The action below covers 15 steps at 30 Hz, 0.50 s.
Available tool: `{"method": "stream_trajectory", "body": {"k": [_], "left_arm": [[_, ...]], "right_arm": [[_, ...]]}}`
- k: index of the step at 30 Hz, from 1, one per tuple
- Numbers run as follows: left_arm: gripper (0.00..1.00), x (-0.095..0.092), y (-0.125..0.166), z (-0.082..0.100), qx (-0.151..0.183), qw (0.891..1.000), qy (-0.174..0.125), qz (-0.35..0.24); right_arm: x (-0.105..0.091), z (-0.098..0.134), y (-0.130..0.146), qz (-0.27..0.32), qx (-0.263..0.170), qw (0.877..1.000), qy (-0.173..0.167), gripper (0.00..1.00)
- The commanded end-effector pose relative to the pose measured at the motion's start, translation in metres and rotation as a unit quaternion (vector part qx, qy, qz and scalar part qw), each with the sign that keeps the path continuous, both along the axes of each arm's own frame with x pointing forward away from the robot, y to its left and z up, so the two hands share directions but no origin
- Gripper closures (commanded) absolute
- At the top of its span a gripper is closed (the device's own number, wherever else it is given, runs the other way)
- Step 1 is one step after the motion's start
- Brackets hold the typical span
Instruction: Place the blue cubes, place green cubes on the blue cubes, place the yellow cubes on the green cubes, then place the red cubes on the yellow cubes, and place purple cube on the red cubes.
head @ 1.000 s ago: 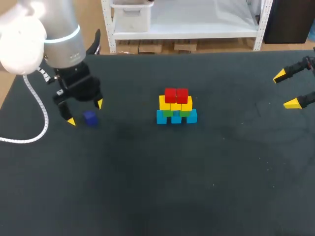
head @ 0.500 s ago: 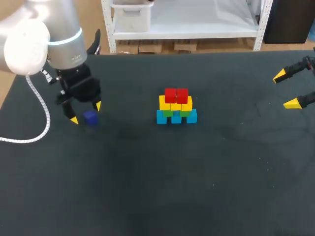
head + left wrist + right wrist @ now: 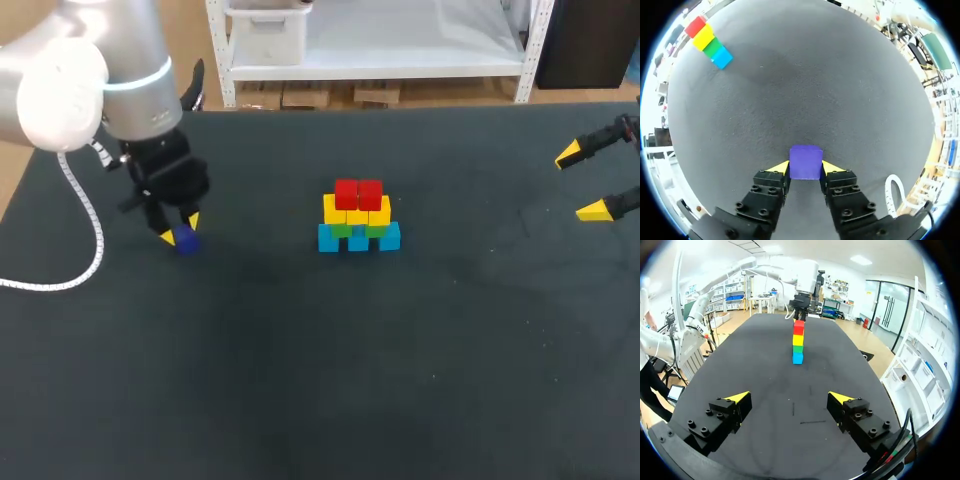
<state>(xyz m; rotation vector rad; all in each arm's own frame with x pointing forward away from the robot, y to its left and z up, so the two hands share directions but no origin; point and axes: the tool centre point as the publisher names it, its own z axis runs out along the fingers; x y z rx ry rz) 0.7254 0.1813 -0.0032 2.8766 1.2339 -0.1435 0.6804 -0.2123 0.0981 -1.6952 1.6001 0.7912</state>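
1. Three blue cubes [image 3: 328, 239], easy count.
2. Two green cubes [image 3: 343, 230], only partly showing from above.
3. Yellow cubes [image 3: 334, 209]: looks like three to me, though the seams between them are hard to make out.
4. Two red cubes [image 3: 347, 193].
5. One purple cube [image 3: 805, 161], just the one.
6. That makes eleven cubes, if my yellow count holds.
7. Two grippers, both mine: left gripper [image 3: 805, 168] and right gripper [image 3: 790, 398].

Nothing legible: the faces of the stacked cubes [image 3: 357, 215] are plain, so is the purple cube [image 3: 185, 241] at nine o'clock from them, and the dark table [image 3: 400, 380] bears no print, number or sign that can be made out
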Motion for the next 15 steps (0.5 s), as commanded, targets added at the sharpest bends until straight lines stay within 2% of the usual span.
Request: {"method": "stream_trajectory", "body": {"k": [1, 5, 7, 9, 11, 12, 13, 15], "left_arm": [[1.0, -0.004, 0.001, 0.008, -0.006, 0.999, -0.008, 0.03], [1.0, -0.008, 0.0, 0.028, -0.027, 0.99, -0.018, 0.139], [1.0, -0.01, -0.002, 0.04, -0.033, 0.977, -0.01, 0.208], [1.0, -0.014, -0.006, 0.052, -0.035, 0.959, -0.014, 0.28], [1.0, -0.02, -0.013, 0.067, -0.048, 0.947, -0.017, 0.318], [1.0, -0.023, -0.017, 0.075, -0.049, 0.936, -0.016, 0.349], [1.0, -0.026, -0.022, 0.083, -0.064, 0.933, -0.008, 0.355], [1.0, -0.031, -0.034, 0.1, -0.056, 0.926, -0.017, 0.372]], "right_arm": [[0.0, -0.001, 0.0, 0.0, 0.001, 1.0, 0.0, 0.0], [0.0, -0.001, 0.0, 0.0, 0.001, 1.0, 0.0, 0.0], [0.0, -0.001, 0.0, 0.0, 0.001, 1.0, 0.0, 0.0], [0.0, -0.001, 0.0, 0.0, 0.001, 1.0, 0.0, 0.0], [0.0, -0.001, 0.0, 0.0, 0.001, 1.0, 0.0, 0.0], [0.0, -0.001, 0.0, 0.0, 0.001, 1.0, 0.0, 0.0], [0.0, -0.001, 0.0, 0.0, 0.001, 1.0, 0.0, 0.0], [0.0, -0.001, 0.0, 0.0, 0.001, 1.0, 0.0, 0.0]]}}
